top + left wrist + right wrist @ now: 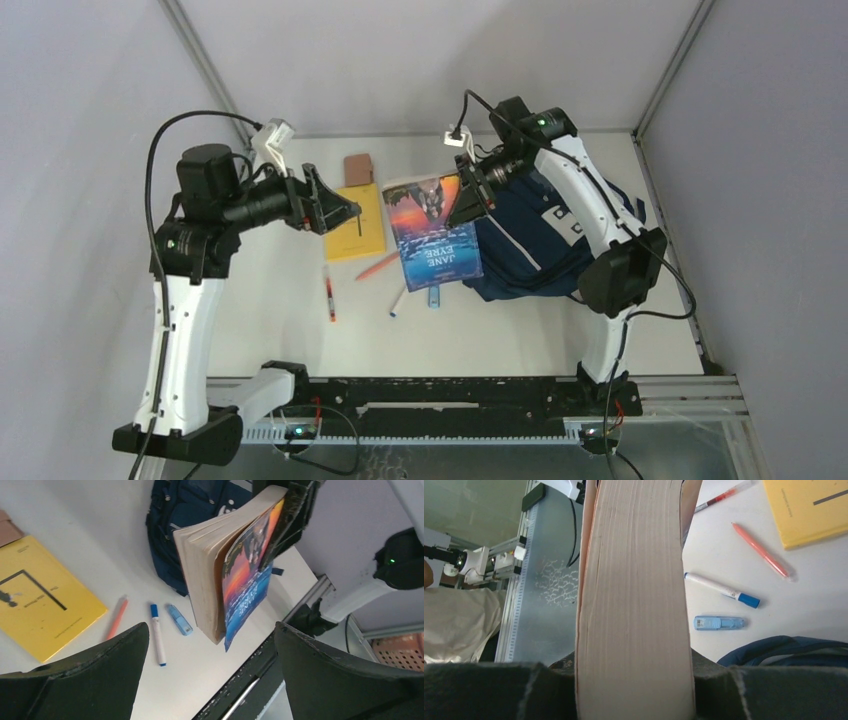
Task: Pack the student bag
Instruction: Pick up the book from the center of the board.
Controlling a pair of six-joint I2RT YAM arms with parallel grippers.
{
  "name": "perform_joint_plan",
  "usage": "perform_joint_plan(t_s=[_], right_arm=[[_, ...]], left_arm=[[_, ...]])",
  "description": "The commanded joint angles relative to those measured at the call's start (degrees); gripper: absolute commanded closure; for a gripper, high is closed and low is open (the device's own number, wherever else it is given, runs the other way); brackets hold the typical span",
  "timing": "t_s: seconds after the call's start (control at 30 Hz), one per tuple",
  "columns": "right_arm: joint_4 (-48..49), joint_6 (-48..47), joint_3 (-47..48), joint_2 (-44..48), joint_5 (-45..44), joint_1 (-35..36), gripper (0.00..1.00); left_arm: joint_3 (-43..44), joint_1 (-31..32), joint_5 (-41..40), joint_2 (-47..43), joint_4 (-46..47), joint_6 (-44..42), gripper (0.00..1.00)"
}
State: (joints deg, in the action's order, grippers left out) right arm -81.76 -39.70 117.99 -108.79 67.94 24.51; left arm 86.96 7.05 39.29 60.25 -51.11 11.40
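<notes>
On the right side of the table, beneath the right arm, the student bag [530, 250] lies slumped, navy with white patches. Just beside its left edge, the right gripper [468, 200] is pinching a thick Jane Eyre paperback [435, 235]. The book is lifted off the tabletop and its front cover droops loose. On the table nearby are a blue USB stick [434, 296], a blue-capped white marker [398, 301], an orange pen [377, 266] and a red pen [329, 293]. Further left lies a yellow book [355, 222], and near it hangs the left gripper [340, 208], fingers spread wide.
</notes>
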Motion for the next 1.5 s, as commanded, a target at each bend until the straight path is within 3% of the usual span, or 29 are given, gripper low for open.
perform_joint_plan(t_s=[0.0,0.13,0.5,0.87,1.13,1.47], right_arm=[[-7.5,-7.7,4.6,1.2,6.1,2.2,1.00],[-9.8,-8.9,5.1,1.0,2.6,6.5,1.00],[-9.8,-9.7,2.9,3.3,4.5,9.9,1.00],[-9.8,-9.0,3.0,3.0,3.9,11.0,1.00],[-9.8,-8.5,3.6,2.9,3.0,12.0,1.00],[-9.8,-9.7,3.0,3.6,1.9,13.3,1.00]], left_arm=[[1.3,-0.2,7.5,1.6,0.1,-1.4,0.00],[2.0,-0.2,8.7,4.3,-0.8,-0.5,0.00],[-0.9,1.3,11.3,5.6,0.1,0.9,0.00],[-3.9,7.2,14.1,7.1,0.2,-0.7,0.00],[-3.8,7.7,13.9,8.7,-0.9,-2.6,0.00],[-6.0,10.2,19.2,10.7,-2.7,-5.9,0.04]])
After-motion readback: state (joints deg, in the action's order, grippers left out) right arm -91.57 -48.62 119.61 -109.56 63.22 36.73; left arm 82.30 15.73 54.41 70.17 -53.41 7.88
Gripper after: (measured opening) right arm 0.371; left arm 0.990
